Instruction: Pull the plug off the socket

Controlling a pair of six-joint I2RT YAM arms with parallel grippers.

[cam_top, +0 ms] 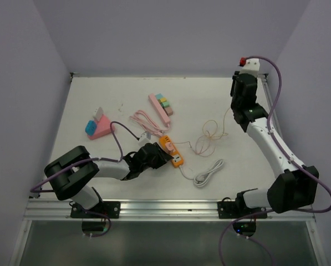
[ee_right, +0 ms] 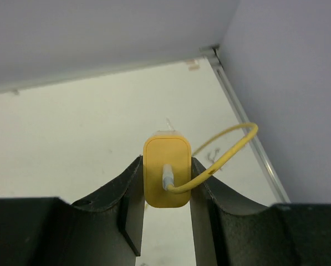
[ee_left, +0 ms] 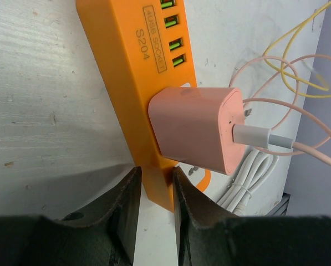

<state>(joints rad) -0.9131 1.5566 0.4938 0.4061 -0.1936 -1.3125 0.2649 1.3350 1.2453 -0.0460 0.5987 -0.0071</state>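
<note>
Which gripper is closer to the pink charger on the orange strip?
Left. The left gripper is shut on the end of the orange power strip, just beside the pink charger. The right gripper is away at the far right corner, holding a yellow charger.

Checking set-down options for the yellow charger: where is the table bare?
Bare: the far band between the pink bar and the right arm, and the near-right patch between the white cable and that arm. Crowded: the middle, around the orange power strip, pink cable and thin cable tangle.
</note>
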